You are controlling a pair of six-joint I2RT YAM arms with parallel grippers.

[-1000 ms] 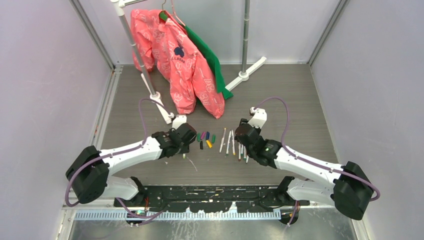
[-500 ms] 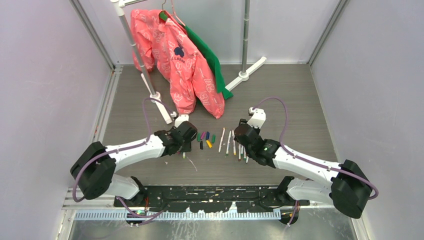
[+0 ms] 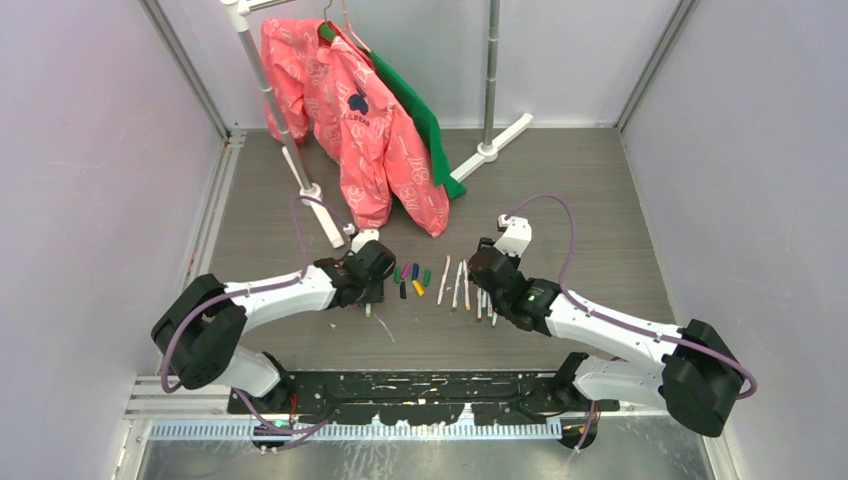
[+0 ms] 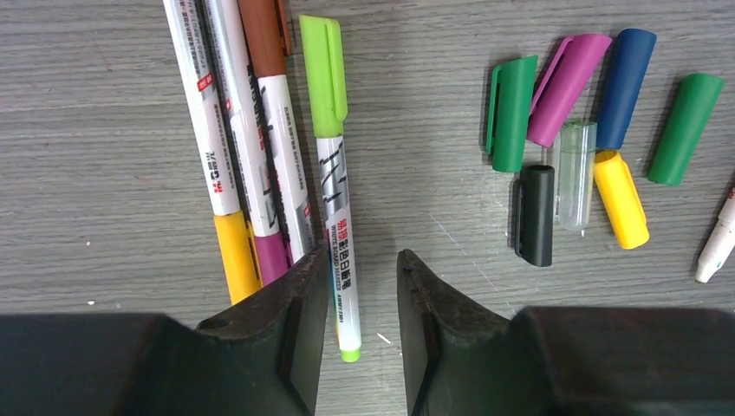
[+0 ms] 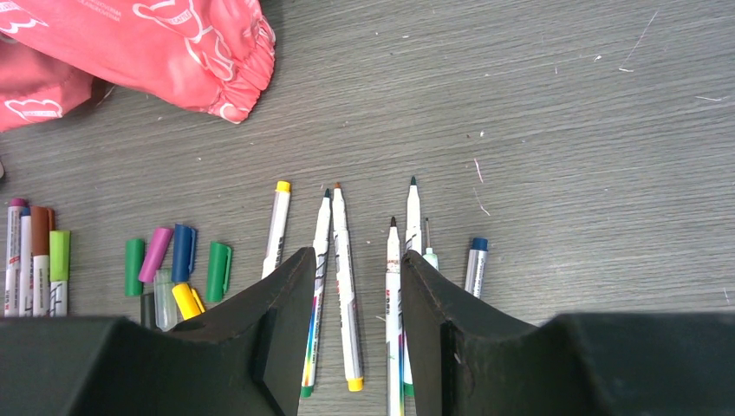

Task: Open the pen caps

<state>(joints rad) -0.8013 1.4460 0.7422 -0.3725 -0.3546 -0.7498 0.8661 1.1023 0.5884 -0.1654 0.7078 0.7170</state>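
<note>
Bright, even overhead light; soft shadows; all views sharp.

Left arm (image 3: 275,293) elbow farther inward

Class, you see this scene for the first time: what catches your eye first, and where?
The bright pink printed jacket hanging at the back stands out first. Then come the loose coloured plastic pen caps lying mid-scene, beside the open left hand above a lime-capped white marker pen, and the row of uncapped white pens under the open right hand.
</note>
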